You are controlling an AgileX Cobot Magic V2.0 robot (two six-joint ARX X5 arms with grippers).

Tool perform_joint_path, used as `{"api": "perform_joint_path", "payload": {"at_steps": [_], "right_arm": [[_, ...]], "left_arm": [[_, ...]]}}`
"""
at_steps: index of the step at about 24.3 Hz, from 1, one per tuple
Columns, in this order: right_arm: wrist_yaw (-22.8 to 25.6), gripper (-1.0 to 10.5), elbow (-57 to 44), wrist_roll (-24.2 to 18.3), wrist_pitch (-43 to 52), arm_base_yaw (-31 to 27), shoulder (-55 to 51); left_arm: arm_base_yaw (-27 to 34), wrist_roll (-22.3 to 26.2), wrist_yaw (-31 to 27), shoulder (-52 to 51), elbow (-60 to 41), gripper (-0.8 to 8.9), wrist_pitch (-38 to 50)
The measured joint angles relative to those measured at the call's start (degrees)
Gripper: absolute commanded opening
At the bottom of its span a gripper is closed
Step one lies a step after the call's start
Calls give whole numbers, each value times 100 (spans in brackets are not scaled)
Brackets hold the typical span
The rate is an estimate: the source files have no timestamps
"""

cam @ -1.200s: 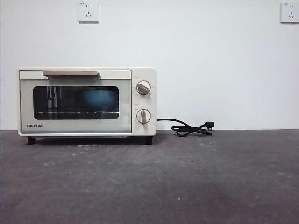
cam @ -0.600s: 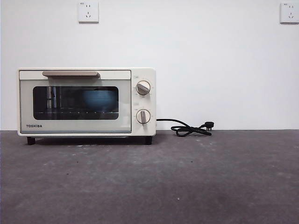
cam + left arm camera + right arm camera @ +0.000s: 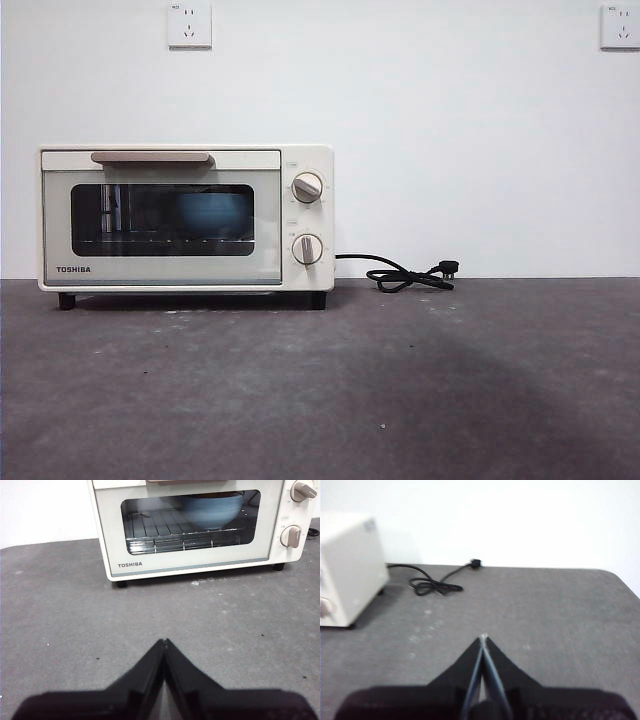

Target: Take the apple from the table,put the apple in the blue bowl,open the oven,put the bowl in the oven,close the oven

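Observation:
The cream-white oven (image 3: 186,218) stands on the table (image 3: 400,380) with its door closed. Through the dark glass the blue bowl (image 3: 213,211) rests on the wire rack; the left wrist view shows the same blue bowl (image 3: 212,510) inside the oven (image 3: 200,525). The apple is hidden. My left gripper (image 3: 164,642) is shut and empty, hovering over bare table well in front of the oven. Off to the oven's knob side, my right gripper (image 3: 483,638) is shut and empty, with the oven's side wall (image 3: 350,575) showing at the picture's edge. Neither arm shows in the front view.
A coiled black cord with its plug (image 3: 410,275) lies on the table beside the oven, also seen as the cord (image 3: 435,582) in the right wrist view. A white wall with two sockets (image 3: 189,25) stands behind.

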Motion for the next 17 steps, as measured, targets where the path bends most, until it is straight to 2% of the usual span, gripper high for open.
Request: {"api": "perform_joint_path", "payload": {"at_steps": [5, 9, 17], "right_arm": [[7, 1, -1137, 48, 575, -173, -715], [28, 1, -1764, 103, 566, -175, -1314], [354, 1, -2505, 549, 463, -175, -2214]], "left_arm": [[0, 0, -2, 0, 2, -4, 2], [0, 0, -2, 0, 2, -4, 2], [0, 0, -2, 0, 2, -4, 2]]}}
